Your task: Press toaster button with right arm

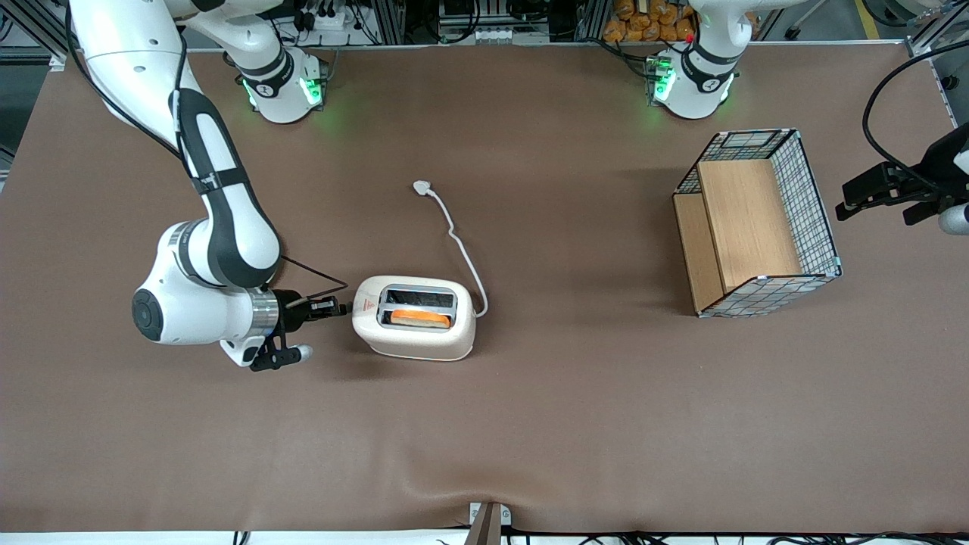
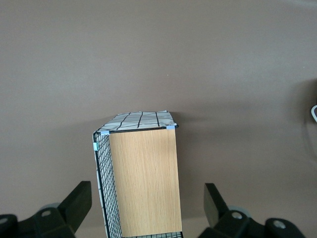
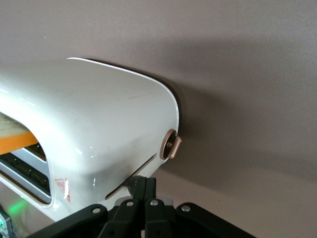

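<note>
Right arm (image 1: 204, 250) reached in low, its gripper (image 1: 342, 308) w/ fingers clenched together, tips pressed against the short end of the toaster (image 1: 415, 318) by the red mark (image 1: 366, 306). Toaster sat mid-table on the brown table cover (image 1: 530, 424), one slot holding an orange-topped slice (image 1: 421, 319), white cord (image 1: 454, 235) trailing away from the front camera. In the wrist view the toaster button (image 3: 171, 144) stuck out of the toaster's end just beside the closed fingers (image 3: 141, 186); wire basket (image 1: 757, 223) w/ wooden boards stood well apart toward the parked arm's end.
</note>
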